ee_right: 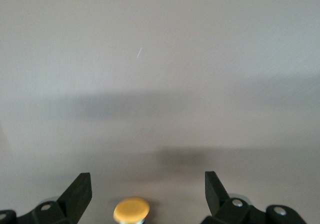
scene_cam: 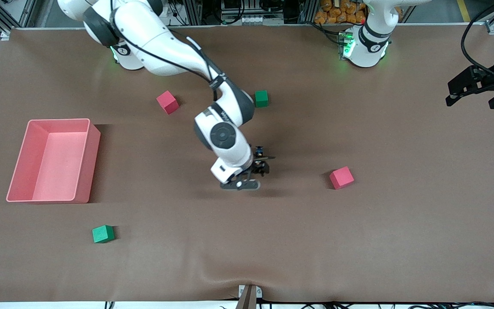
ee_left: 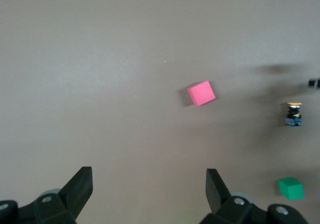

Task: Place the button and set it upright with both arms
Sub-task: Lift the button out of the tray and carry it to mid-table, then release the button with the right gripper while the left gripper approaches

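The button (scene_cam: 259,151) lies on its side on the brown table near its middle, orange cap pointing away from the arms' bases. It also shows in the left wrist view (ee_left: 293,114). My right gripper (scene_cam: 263,165) is open just over the button. In the right wrist view the orange cap (ee_right: 131,210) lies between the spread fingers (ee_right: 80,191), and the gripper (ee_right: 146,176) touches nothing. My left gripper (scene_cam: 472,88) waits up in the air over the left arm's end of the table, open and empty (ee_left: 148,170).
A pink bin (scene_cam: 58,121) stands toward the right arm's end. Red cubes (scene_cam: 167,101) (scene_cam: 341,177) and green cubes (scene_cam: 261,98) (scene_cam: 103,234) lie scattered around. The left wrist view shows one red cube (ee_left: 201,93) and one green cube (ee_left: 291,188).
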Available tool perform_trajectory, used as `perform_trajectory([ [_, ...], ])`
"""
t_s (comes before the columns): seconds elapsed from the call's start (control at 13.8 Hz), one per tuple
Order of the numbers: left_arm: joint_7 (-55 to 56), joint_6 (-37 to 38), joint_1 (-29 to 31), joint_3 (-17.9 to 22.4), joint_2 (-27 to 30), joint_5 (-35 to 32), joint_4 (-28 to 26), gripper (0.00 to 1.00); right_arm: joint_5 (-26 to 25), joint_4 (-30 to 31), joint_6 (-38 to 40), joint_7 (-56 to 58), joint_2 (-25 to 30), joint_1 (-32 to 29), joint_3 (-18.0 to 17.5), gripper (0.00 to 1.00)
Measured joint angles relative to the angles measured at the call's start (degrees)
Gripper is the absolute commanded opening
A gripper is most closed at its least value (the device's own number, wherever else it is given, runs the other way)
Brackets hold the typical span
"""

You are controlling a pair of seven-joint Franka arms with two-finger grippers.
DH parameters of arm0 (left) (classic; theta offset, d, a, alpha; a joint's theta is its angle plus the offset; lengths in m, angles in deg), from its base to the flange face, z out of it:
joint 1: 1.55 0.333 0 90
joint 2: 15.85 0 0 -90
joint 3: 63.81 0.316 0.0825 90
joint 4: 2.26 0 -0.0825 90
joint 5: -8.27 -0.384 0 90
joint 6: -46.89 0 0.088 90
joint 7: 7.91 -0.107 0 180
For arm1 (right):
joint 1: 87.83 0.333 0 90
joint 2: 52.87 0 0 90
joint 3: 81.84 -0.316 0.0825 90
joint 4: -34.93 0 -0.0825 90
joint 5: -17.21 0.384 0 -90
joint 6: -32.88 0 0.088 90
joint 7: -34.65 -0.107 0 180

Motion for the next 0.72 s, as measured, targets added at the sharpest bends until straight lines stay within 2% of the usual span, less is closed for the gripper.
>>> perform_trajectory([
  [0.36,0.0,1.6,-1.2,-0.3,-0.8,5.0,-0.4,1.00,-0.1,-1.1,12.0,0.3,6.5,-13.7,0.2,1.00],
  [0.72,2.0,2.2,-9.2,-2.2,-10.7,6.4,-1.5,1.00,-1.7,-1.9,26.1,6.5,18.3,-23.4,0.0,1.00],
])
